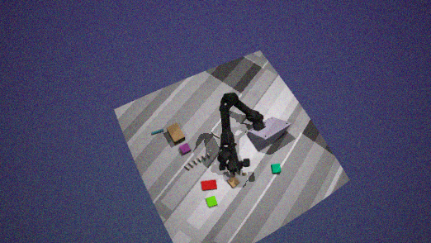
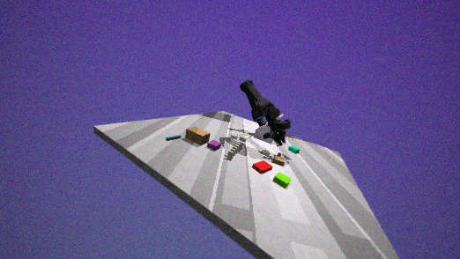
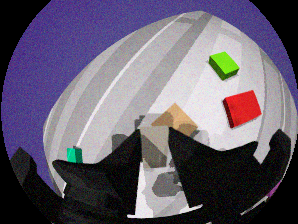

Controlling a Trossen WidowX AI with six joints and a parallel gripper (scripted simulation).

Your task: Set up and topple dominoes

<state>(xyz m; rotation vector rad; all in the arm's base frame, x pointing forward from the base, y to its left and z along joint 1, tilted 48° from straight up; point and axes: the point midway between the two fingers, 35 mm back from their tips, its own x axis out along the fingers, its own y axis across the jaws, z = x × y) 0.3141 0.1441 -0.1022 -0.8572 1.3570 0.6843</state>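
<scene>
Gripping a domino [image 3: 154, 152], end effector [image 3: 154, 137], wrist-only.

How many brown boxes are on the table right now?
2. A larger brown box sits by the purple block; a smaller brown box lies beside the red block, near the arm. The arm could hide more.

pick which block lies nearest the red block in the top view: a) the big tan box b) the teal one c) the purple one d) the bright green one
d: in the top view the bright green block lies just below the red block, while the purple block, the teal block and the tan box all lie farther off.
</scene>
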